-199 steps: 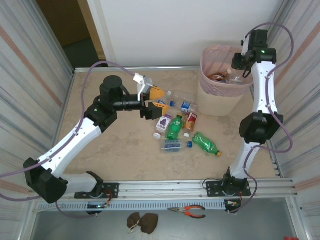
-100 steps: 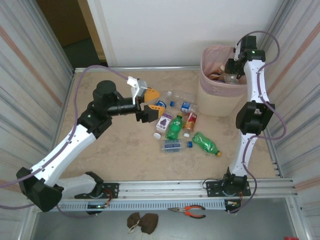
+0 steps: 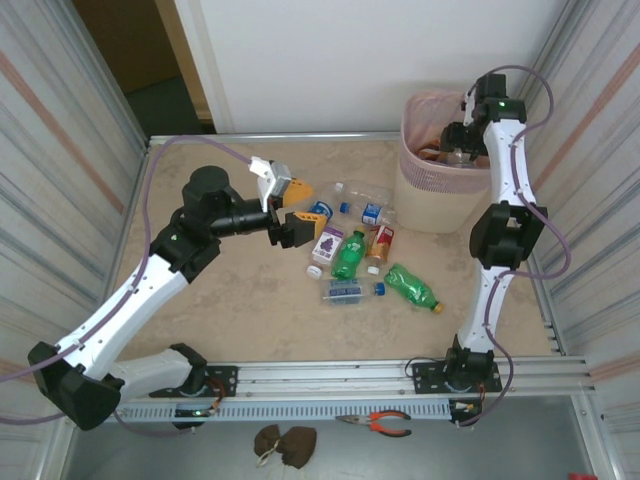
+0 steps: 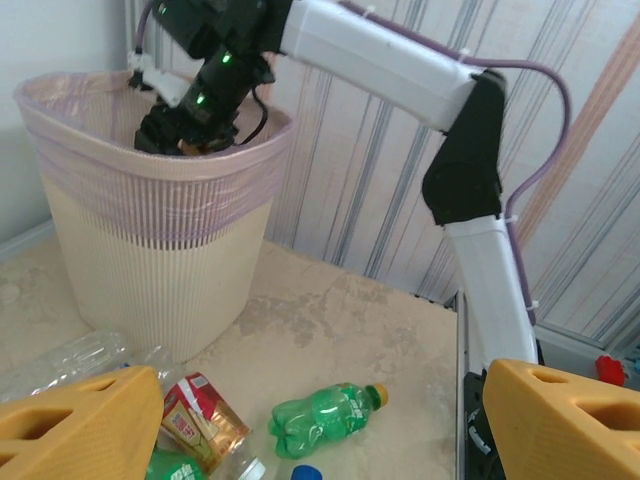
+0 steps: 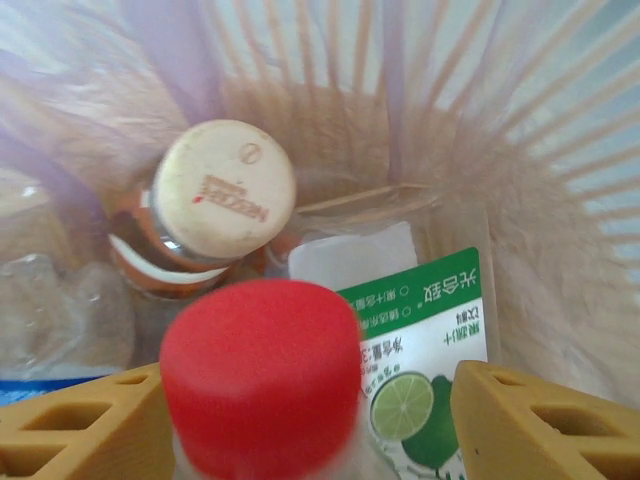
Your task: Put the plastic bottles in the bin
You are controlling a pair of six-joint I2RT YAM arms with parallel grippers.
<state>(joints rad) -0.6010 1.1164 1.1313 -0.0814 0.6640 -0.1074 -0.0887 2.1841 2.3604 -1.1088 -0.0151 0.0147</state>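
Inside the bin [image 3: 430, 205] the right gripper [image 5: 308, 385] stands parted around a red-capped bottle [image 5: 262, 360] (gap clear from its wrist), the left gripper [image 3: 303, 205], spread and empty, beside bottles [image 3: 350, 255] on the open table [image 3: 230, 300].

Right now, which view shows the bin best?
Left wrist: the bin stands nearly whole, side on, rim to base. Top external shows it from above, the right arm across its rim. Right wrist looks inside it, at bottles.

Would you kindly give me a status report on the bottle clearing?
Left tool open, above loose plastic bottles on table. Right tool open over tall beige pink-lined bin, red-capped clear bottle between its fingers. Nothing blocking.
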